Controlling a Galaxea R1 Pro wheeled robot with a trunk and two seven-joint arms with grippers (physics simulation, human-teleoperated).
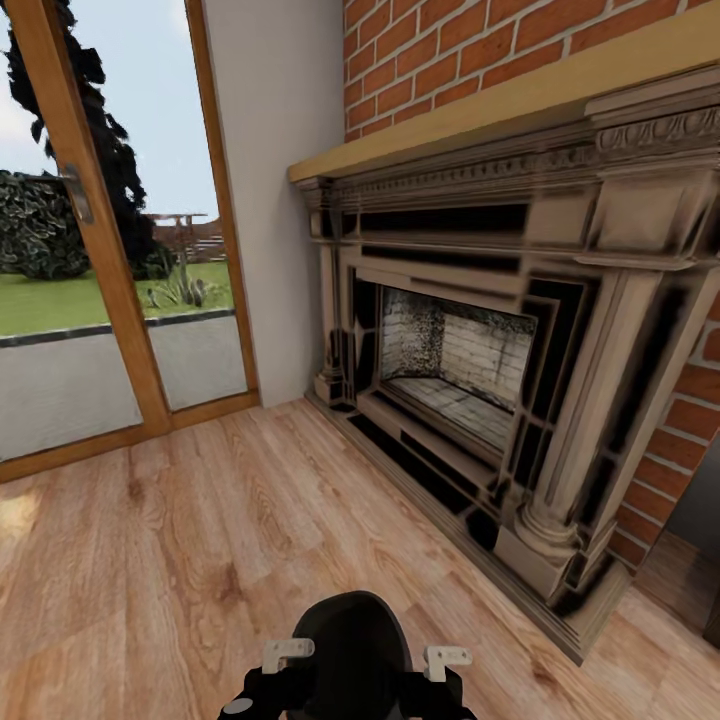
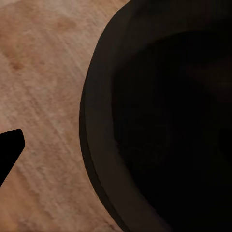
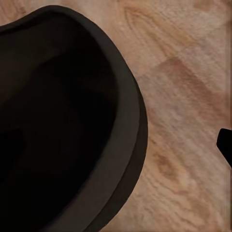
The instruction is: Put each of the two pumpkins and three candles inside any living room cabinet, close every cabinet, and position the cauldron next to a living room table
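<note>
The cauldron (image 1: 352, 640) is a black round pot at the bottom edge of the head view, over the wood floor and between my two arms. My left gripper (image 1: 286, 655) is at its left side and my right gripper (image 1: 446, 659) at its right side. In the left wrist view the cauldron's rim (image 2: 94, 125) and dark inside loom close, and one black fingertip (image 2: 9, 149) stands apart from the rim over the floor. The right wrist view mirrors this, with the cauldron rim (image 3: 134, 121) and a fingertip (image 3: 225, 144) clear of it. Each gripper's other finger is lost against the dark pot. The pumpkins, candles and cabinet are out of view.
A large stone fireplace (image 1: 470, 360) with a wooden mantel (image 1: 480, 110) fills the right, its base (image 1: 540, 590) jutting onto the floor. A brick wall (image 1: 440, 50) rises behind it. Glass doors with wood frames (image 1: 110, 290) stand at the left. Wood floor (image 1: 200, 540) stretches ahead.
</note>
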